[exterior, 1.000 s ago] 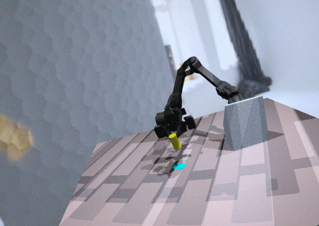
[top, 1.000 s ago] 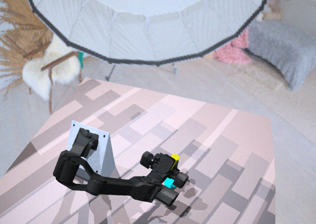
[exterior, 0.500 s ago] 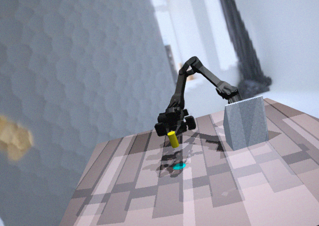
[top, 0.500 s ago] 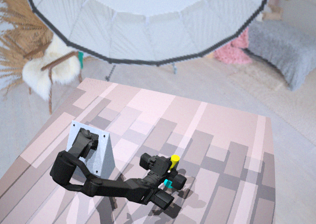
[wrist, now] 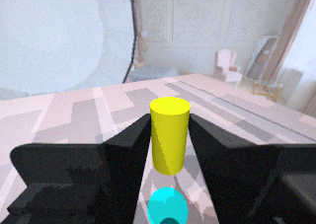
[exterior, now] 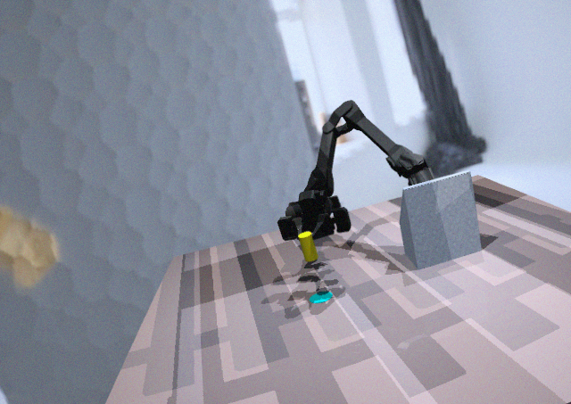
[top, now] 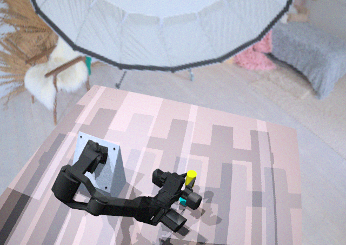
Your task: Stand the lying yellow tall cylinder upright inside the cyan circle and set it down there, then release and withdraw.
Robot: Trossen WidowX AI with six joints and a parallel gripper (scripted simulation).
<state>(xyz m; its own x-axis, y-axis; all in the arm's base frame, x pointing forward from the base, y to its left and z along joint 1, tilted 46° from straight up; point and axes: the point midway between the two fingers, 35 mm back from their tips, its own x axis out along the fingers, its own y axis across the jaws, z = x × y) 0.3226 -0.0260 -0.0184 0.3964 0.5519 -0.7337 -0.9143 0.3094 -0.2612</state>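
Note:
The yellow cylinder (top: 191, 177) (exterior: 308, 246) (wrist: 169, 136) is held in the air above the table, close to upright with a slight tilt in the exterior view. My gripper (top: 190, 180) (exterior: 308, 234) (wrist: 169, 117) is shut on it, with one finger on each side of its upper part. The cyan circle (top: 183, 200) (exterior: 320, 297) (wrist: 168, 204) lies flat on the table below the cylinder. In the top view the gripper hides much of it. In the wrist view its lower edge has a dark shadow and is cut by the frame.
The arm's grey wedge-shaped base block (top: 118, 172) (exterior: 440, 222) stands on the patterned table (top: 212, 116) (exterior: 498, 325), behind the gripper. The arm's shadows fall around the circle. The table's far edge shows in the wrist view.

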